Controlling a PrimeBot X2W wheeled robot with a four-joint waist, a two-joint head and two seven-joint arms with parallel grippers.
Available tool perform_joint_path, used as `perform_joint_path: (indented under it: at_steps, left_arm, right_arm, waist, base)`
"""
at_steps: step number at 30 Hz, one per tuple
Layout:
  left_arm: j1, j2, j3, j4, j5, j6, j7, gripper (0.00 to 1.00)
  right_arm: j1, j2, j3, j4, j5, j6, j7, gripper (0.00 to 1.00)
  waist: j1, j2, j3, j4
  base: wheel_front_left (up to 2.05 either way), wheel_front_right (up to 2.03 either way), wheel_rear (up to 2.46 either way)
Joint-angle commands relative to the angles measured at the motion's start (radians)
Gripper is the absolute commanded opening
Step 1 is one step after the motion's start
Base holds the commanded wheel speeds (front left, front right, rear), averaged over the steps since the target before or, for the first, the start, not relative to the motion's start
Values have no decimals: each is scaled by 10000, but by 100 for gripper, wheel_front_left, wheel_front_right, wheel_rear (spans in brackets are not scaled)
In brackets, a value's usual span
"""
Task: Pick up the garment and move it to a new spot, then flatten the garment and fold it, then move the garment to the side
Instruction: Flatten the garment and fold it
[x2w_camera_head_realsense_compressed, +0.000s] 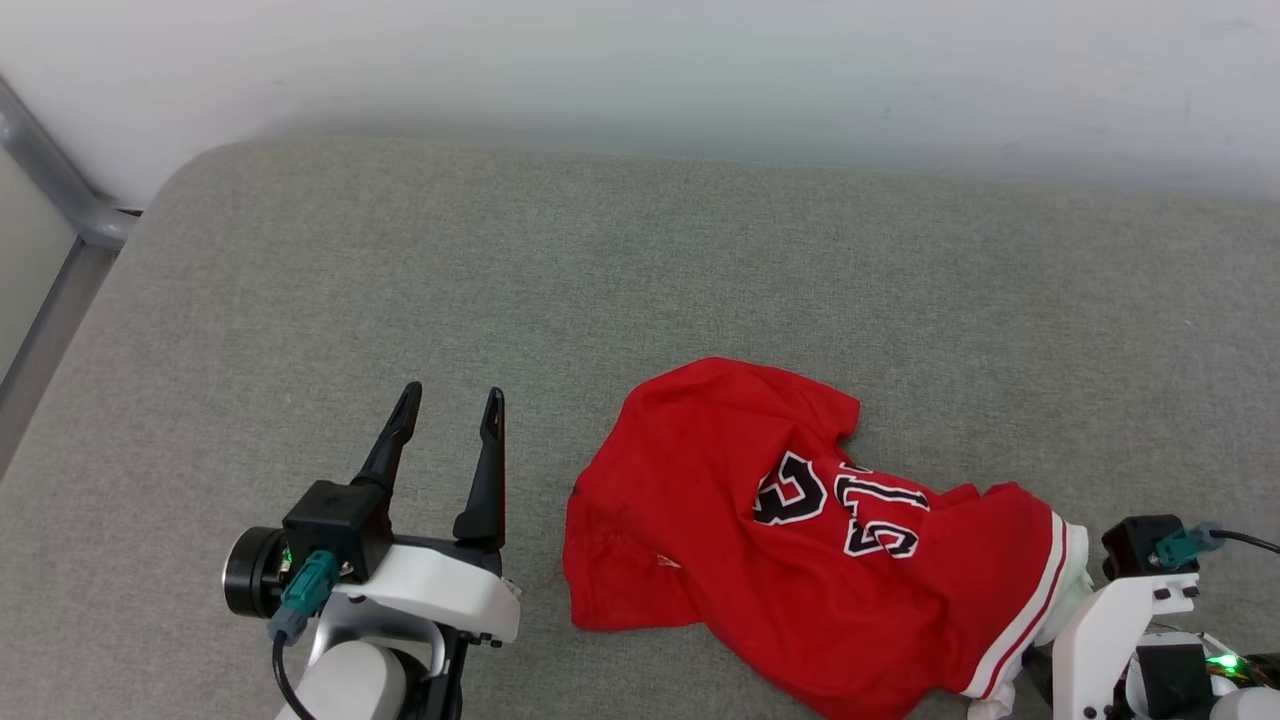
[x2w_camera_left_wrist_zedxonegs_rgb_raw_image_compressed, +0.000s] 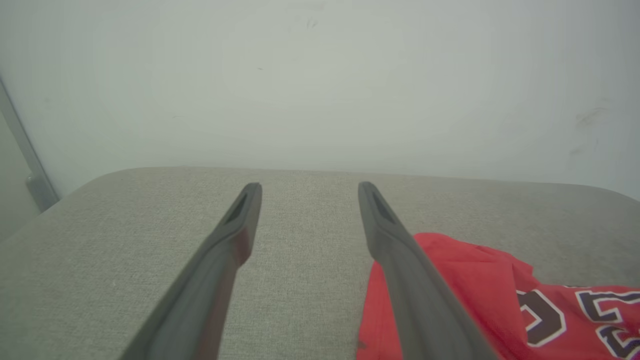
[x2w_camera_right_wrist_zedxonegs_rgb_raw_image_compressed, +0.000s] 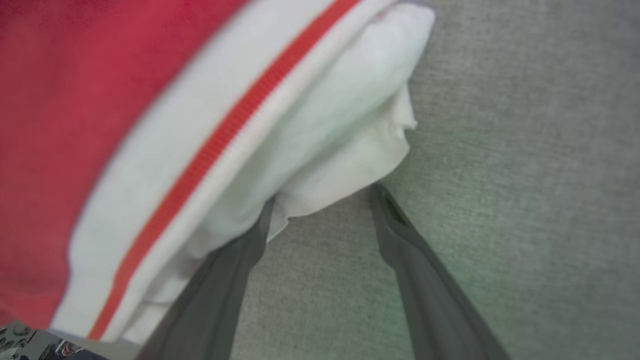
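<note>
**Two open grippers, one crumpled garment: entry for the pick-up step**

1. The garment (x2w_camera_head_realsense_compressed: 730, 500). We are recording it as lying bunched on the grey tabletop (x2w_camera_head_realsense_compressed: 700, 260), toward the near right part, with the black lettering facing up and the hem turned toward the left arm. It is not yet lifted, flattened or folded, so we are judging the task to be at its first step.

2. The left gripper (x2w_camera_head_realsense_compressed: 452, 393). Its fingers (x2w_camera_head_realsense_compressed: 485, 470) are standing wide apart and holding nothing. It is sitting just beside the garment's left edge, apart from the cloth. We are reading this placement as a ready station from which the hem is within easy reach.

3. The right gripper (x2w_camera_right_wrist_zedxonegs_rgb_raw_image_compressed: 322, 195). Its fingers (x2w_camera_right_wrist_zedxonegs_rgb_raw_image_compressed: 430, 290) are likewise spreading open, with nothing pinched. The white sleeve (x2w_camera_right_wrist_zedxonegs_rgb_raw_image_compressed: 325, 100) is draping over one fingertip while bare tabletop is showing in the gap between them. We are taking this as lining up on the sleeve end, opposite the left arm, so that a two-point lift is keeping the cloth spread rather than balled.
</note>
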Motion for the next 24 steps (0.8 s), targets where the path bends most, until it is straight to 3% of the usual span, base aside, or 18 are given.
perform_joint_path:
  at_steps: [1, 2, 3, 4, 9, 16, 24]
  left_arm:
    - [-98, -38, 1, 40, -2, -23, -45, 100]
    - [-100, -53, 6, 66, -7, -32, -62, 100]
    - [-94, -66, 18, 93, -12, -35, -73, 100]
    - [-75, -73, 40, 112, -17, -31, -88, 100]
    - [137, -133, 133, 227, -73, 8, -113, 100]
    - [204, -155, 233, 222, -118, 5, -142, 100]
    - [262, -194, 242, 337, -169, -54, -155, 100]
  right_arm:
    - [332, 194, 283, 627, 183, 20, 422, 100]
    - [355, 219, 313, 699, 329, 20, 522, 50]
    - [310, 240, 323, 679, 467, 22, 505, 11]
    - [242, 193, 300, 623, 472, 22, 447, 0]
    - [-664, -313, -497, -566, -197, 2, -979, 0]
    - [-1113, -413, -2322, -1171, -1139, 2, -1606, 0]
    - [-360, -78, -4912, 74, -1498, 3, -2038, 0]
  waist:
    - [0, 0, 27, 53]
    - [0, 0, 29, 71]
    - [0, 0, 20, 78]
    - [0, 0, 9, 71]
    - [0, 0, -236, -123]
    - [0, 0, -370, -319]
    - [0, 0, -316, -223]
  base:
    - [0, 0, 0]
    - [0, 0, 0]
    - [0, 0, 0]
    - [0, 0, 0]
    - [0, 0, 0]
    - [0, 0, 0]
    - [0, 0, 0]
